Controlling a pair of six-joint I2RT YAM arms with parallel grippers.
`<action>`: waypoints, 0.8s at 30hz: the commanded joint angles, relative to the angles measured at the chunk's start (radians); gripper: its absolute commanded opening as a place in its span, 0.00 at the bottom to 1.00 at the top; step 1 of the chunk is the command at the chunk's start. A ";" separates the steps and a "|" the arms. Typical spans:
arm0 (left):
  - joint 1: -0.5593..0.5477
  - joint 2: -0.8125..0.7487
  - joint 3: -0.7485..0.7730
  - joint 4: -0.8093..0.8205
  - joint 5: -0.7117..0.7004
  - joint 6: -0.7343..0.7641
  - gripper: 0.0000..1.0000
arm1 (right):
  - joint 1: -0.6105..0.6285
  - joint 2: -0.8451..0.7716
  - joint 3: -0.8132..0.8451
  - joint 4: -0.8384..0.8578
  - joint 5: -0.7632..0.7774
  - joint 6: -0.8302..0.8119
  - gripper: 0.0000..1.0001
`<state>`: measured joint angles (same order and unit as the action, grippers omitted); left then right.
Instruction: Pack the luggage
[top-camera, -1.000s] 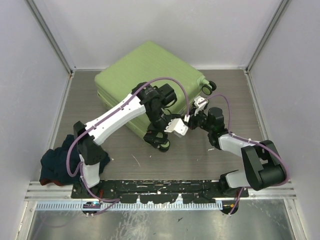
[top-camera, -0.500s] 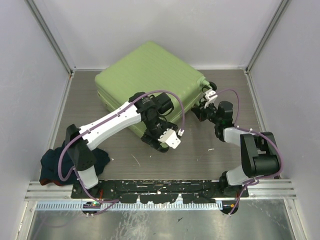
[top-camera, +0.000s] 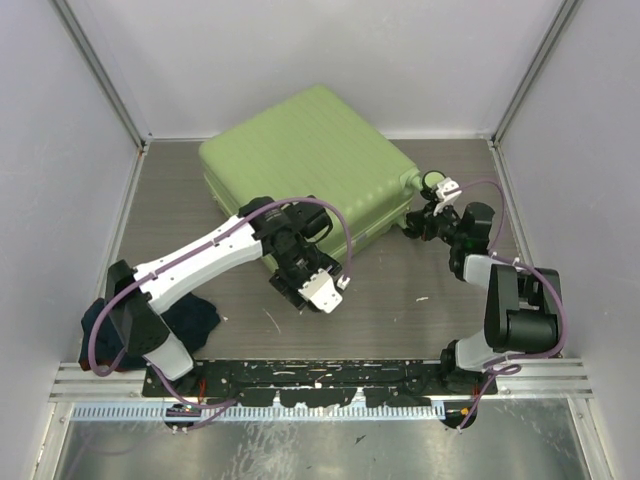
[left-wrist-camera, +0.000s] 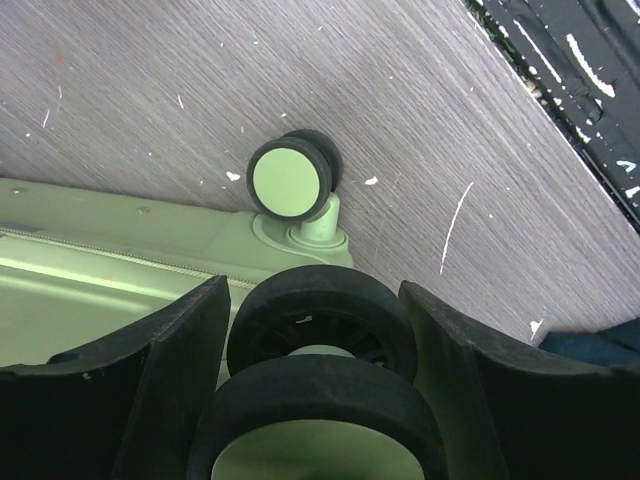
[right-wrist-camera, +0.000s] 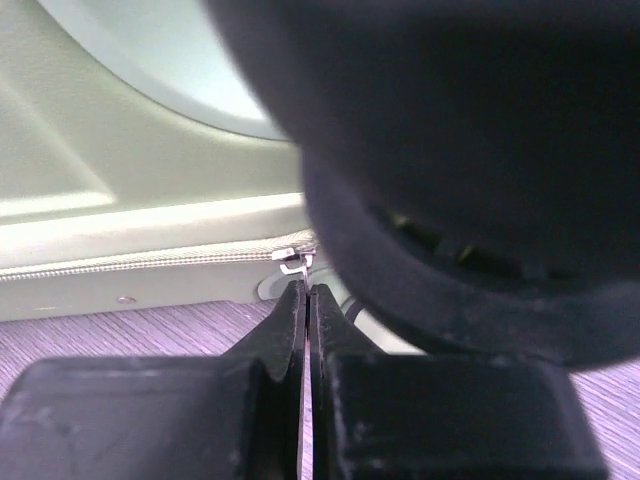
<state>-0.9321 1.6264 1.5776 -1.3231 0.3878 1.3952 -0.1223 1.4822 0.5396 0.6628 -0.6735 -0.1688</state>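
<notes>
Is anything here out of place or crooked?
Yes. The green suitcase lies closed and skewed on the table, one corner toward the arms. A dark blue garment lies crumpled at the table's near-left edge, outside the suitcase. The tabletop also shows white scuffs.

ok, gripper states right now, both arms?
Left gripper: open, fingers either side of a suitcase wheel, not clamped.
Right gripper: shut, tips at the zipper pull; a grip on it cannot be told.
</notes>
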 joint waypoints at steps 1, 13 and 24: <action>0.050 -0.010 -0.067 -0.342 -0.124 -0.066 0.67 | -0.159 0.034 0.067 0.119 0.191 -0.049 0.01; 0.067 0.069 -0.028 -0.389 -0.122 -0.029 0.65 | -0.289 0.226 0.214 0.275 0.001 0.036 0.01; 0.086 0.114 -0.047 -0.408 -0.151 0.028 0.66 | -0.308 0.407 0.468 0.173 -0.326 -0.001 0.01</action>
<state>-0.9226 1.6650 1.6058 -1.3811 0.3782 1.4994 -0.3054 1.8393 0.8448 0.7547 -1.1790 -0.1001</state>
